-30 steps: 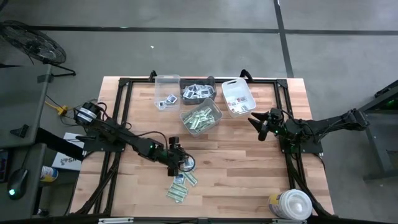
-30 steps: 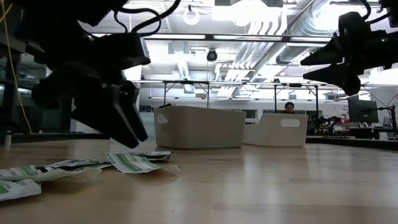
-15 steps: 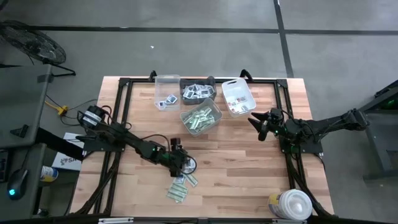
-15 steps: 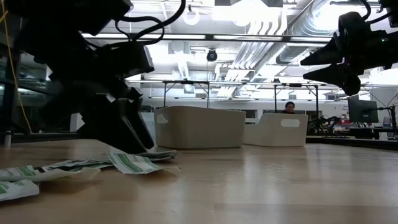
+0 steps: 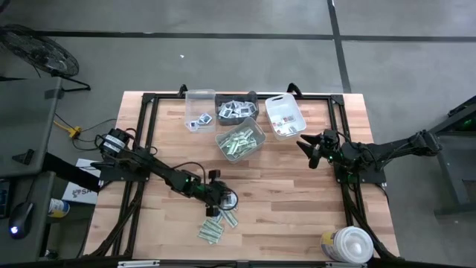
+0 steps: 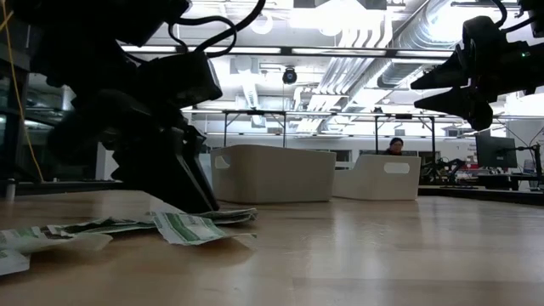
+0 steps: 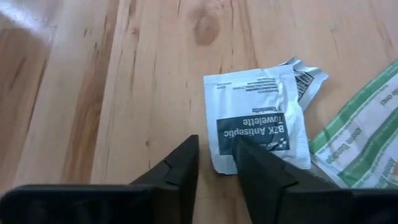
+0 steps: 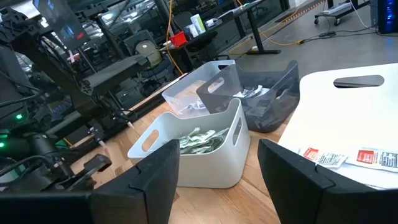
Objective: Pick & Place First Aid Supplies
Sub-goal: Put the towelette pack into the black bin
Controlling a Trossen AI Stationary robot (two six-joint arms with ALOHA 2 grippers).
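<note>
Flat, squarish white sachet (image 7: 258, 118) with a dark printed band reading "BZK Antiseptic Towelette", crimped edges, slightly wrinkled, lying on the pale wood-grain worktop (image 7: 124, 81) near its front edge, left of centre. Just beside it, a green-and-white striped packet (image 7: 360, 140), glossy and creased; a second white sachet corner peeking from under the first. More green-and-white packets (image 5: 212, 231) scattered flat a little nearer the front edge.

Left tool (image 7: 214, 163) down at the worktop over the towelette, its two dark wedge-shaped fingers (image 7: 177, 171) narrowed to a slim gap at the sachet's near edge; whether the packet is actually pinched, cannot tell. Compared with a second ago: left tool lowered onto the pile and shifted slightly toward the centre, fingers drawn much closer together.

Farther back, four bins in a cluster: clear one (image 5: 199, 110), dark one (image 5: 236, 109), white one (image 5: 284, 116), and another (image 5: 240, 141) filled with green strips. Right tool (image 5: 306, 147) part open, raised near the white bin, unmoved. Round white tub (image 5: 349, 244) at the front right corner.
</note>
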